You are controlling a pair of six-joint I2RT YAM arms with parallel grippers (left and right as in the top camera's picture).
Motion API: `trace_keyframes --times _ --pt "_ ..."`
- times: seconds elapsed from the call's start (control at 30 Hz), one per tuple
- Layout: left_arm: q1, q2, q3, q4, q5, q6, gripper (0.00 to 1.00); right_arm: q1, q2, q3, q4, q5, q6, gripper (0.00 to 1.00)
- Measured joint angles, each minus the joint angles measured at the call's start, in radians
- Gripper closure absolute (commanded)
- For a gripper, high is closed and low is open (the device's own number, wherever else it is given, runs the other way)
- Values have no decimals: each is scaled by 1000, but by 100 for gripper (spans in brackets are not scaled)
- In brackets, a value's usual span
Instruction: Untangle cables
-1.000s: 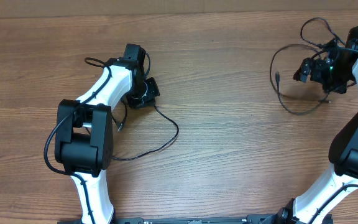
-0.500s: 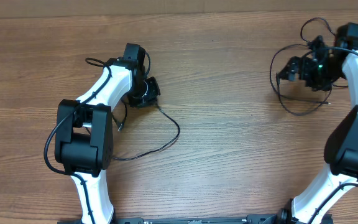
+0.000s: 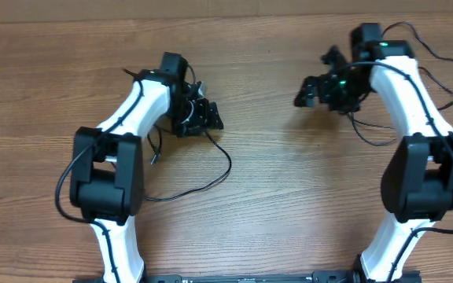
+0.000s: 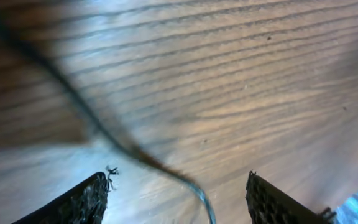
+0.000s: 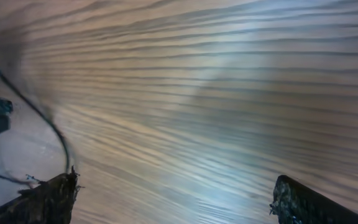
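One thin black cable (image 3: 228,167) curls on the wooden table from my left gripper (image 3: 204,116) down to the left arm's base, with a small plug end (image 3: 154,159) beside the arm. In the left wrist view this cable (image 4: 143,157) runs blurred between the fingers (image 4: 82,200), which stand apart; the left gripper (image 4: 179,199) is open over it. Another cable loop (image 3: 366,134) lies by the right arm. My right gripper (image 3: 317,86) hovers left of that loop. Its fingertips (image 5: 45,200) are wide apart, so the gripper (image 5: 176,199) is open over bare wood, a cable (image 5: 50,127) at its left.
More thin dark cords (image 3: 445,82) trail right of the right arm near the table's far right edge. The table's back edge (image 3: 234,17) runs along the top. Both arm bases stand at the front edge.
My left gripper has opened, let go of the cable and shifted slightly right. The right arm has swung left, away from the cable loop at the far right.
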Motion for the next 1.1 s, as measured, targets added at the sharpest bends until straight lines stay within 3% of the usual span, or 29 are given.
trace_keyframes --times 0.2,0.23,0.27,0.37,0.5,0.67,0.93,1.03,1.1 --pt "92 -161 6 -86 -25 35 50 135 0 0 57 0 87 0" --pt "112 -198 8 -112 -49 24 73 159 0 0 84 1 110 0" --pt "135 -243 12 -141 -84 0 74 185 0 0 104 0 132 0" --pt "203 -299 24 -242 -163 -81 96 257 0 -1 192 0 184 0" --pt "331 -311 14 -342 -241 -154 96 366 0 -2 297 -1 229 0" --pt "369 -311 -69 -361 -272 -180 89 486 1 -3 371 0 248 0" --pt "348 -311 -278 -258 -359 -198 60 621 50 -2 443 85 298 0" --pt "346 -311 -340 -179 -385 -200 58 633 99 -2 472 127 314 0" --pt "345 -311 -376 -97 -397 -185 72 633 130 -2 487 146 322 0"
